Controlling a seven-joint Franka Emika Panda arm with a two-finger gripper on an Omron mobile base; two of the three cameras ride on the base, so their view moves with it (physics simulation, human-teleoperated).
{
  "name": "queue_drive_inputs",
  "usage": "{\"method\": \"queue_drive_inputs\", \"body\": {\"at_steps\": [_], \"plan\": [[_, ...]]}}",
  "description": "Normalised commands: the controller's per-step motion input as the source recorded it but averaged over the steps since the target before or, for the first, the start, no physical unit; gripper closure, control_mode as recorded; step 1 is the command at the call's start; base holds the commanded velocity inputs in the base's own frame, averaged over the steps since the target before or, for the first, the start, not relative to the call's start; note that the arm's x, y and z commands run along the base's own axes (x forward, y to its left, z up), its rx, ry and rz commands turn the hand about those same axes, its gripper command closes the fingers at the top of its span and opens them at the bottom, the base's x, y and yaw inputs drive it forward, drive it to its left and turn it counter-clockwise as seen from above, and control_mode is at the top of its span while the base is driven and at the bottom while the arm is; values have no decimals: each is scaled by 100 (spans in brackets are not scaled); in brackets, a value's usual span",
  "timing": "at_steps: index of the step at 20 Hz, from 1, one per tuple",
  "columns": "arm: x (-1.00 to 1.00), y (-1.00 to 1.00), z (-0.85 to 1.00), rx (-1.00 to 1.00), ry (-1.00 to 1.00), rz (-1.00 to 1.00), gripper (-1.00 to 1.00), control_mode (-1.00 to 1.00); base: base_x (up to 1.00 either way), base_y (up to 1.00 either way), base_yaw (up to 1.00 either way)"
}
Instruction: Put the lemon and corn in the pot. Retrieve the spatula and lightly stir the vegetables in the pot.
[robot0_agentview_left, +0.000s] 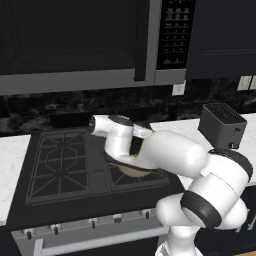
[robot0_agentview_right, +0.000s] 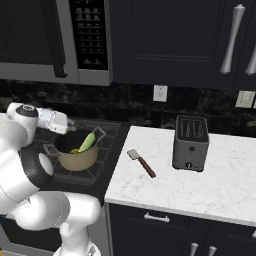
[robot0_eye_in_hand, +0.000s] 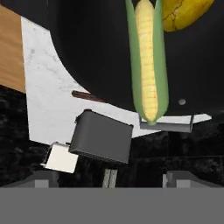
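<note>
Hand view first: the gripper (robot0_eye_in_hand: 111, 179) has its two fingertips (robot0_eye_in_hand: 43, 178) spread wide with nothing between them, fully released, and it's looking straight into the pot (robot0_eye_in_hand: 87, 52). Right ahead of the tips lies the corn (robot0_eye_in_hand: 148, 65), kernels up with green husk on both sides, one end resting by the pot's grey handle (robot0_eye_in_hand: 166, 126) at the rim and the rest running across the dark inside. Just past the corn, touching it, sits the lemon (robot0_eye_in_hand: 186, 13), also in the pot. From the right base view, the gripper (robot0_agentview_right: 70, 125) hangs just above the rim of the pot (robot0_agentview_right: 77, 159) on its far-left side, the corn (robot0_agentview_right: 87, 142) leans tilted with its upper end poking over the far rim, and a sliver of the lemon (robot0_agentview_right: 75, 150) shows low beside it. The pot stands on the stove (robot0_agentview_left: 60, 165), on the burner beneath the hand. Farther out from the gripper, beyond the pot on the white counter (robot0_agentview_right: 200, 185), the spatula (robot0_agentview_right: 141, 163) lies flat, well apart from the fingers, pale blade toward the stove and brown handle pointing away. Beyond that stands the toaster (robot0_agentview_right: 190, 142), near the spatula but not touching. Farthest off, above the stove, hangs the microwave (robot0_agentview_left: 75, 40), with a wall outlet (robot0_agentview_right: 160, 93) on the dark backsplash behind the counter.
</note>
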Motion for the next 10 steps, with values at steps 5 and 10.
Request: {"method": "queue_drive_inputs", "body": {"at_steps": [5,10], "plan": [[-94,-39,24,29,0,0,-100,-100,0,0,0],[-89,-94,0,25,0,0,-100,-100,0,0,0]]}}
